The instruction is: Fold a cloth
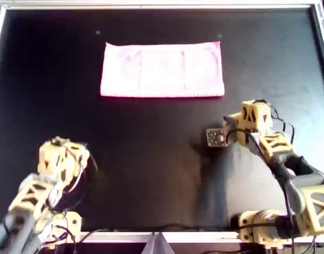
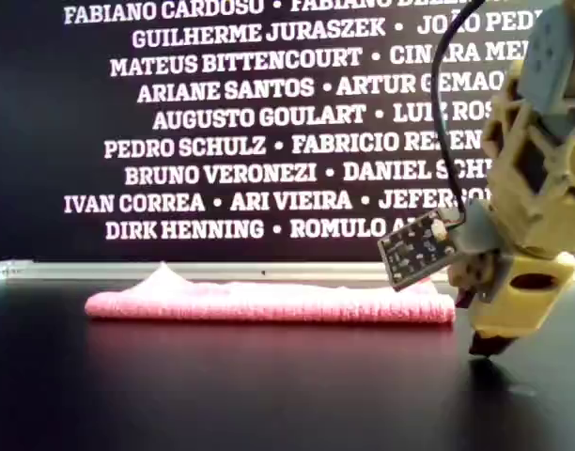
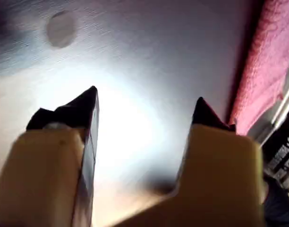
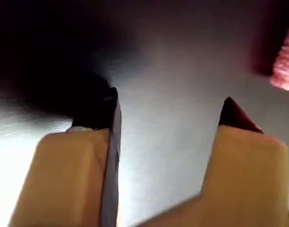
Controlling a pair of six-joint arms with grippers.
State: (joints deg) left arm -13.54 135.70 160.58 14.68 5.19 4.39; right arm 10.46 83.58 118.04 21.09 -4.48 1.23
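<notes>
- Pink cloth (image 1: 162, 70) first: lay flat as a wide rectangle on the black table (image 1: 151, 174), towards the top of the overhead view and roughly centred across it. Touched neither arm.
- Looked doubled over in the exterior view (image 2: 269, 303): a low, thick strip with a small peak sticking up near its end on the exterior view's left.
- Spotted one tan arm (image 1: 56, 169) at the overhead view's lower left and another (image 1: 262, 137) at its right. The first sat well apart from the cloth, the other close to its near right corner, both over bare table.
- Couldn't match either arm to a wrist camera, so no calling them left or right.
- Noticed a little circuit board (image 1: 215, 137) sticking out of the arm on the overhead view's right. Showed up in the exterior view too (image 2: 417, 249), tilted, in front of the cloth's end.
- Left gripper (image 3: 144, 106): spread wide, nothing between the dark tips, just glare off the table. Caught the cloth (image 3: 269, 71) off to the side of it.
- Right gripper (image 4: 170, 106): same deal, gaping and holding nothing. Got only a corner of the cloth (image 4: 286, 66) at the frame edge.
- Had a dark wall of white printed names (image 2: 222, 141) behind the table in the exterior view.
</notes>
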